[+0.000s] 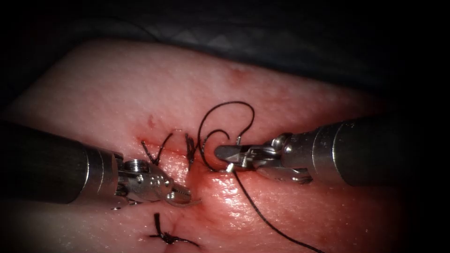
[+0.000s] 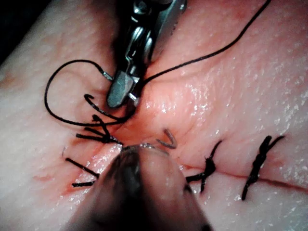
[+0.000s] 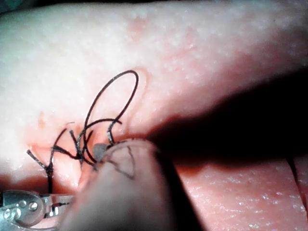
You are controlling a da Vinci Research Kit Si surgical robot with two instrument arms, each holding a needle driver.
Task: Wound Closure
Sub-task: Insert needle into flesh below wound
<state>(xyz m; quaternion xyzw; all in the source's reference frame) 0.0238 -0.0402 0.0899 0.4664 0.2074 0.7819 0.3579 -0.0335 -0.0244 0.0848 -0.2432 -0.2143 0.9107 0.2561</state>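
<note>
Dark grey-blue cloth (image 1: 220, 40) lies beyond the far edge of the tissue (image 1: 140, 84), faint folds and creases run across it, it fades to black at both sides, dark backdrop (image 2: 14, 19) sits past the tissue's edge

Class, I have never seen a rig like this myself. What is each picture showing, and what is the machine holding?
This is a surgical practice robot stitching pork belly, the tissue. The endoscope view looks down from above and in front. The other two views come from small cameras riding on each arm. Each arm is a thin shaft with a small two-jawed end effector. The right end effector is shut on the black thread. Short shiny bits show on either side of its jaws. Black thread loops from it. The left end effector sits over the tissue nearby, and I cannot tell what it holds. Finished stitches cross the cut.
</note>
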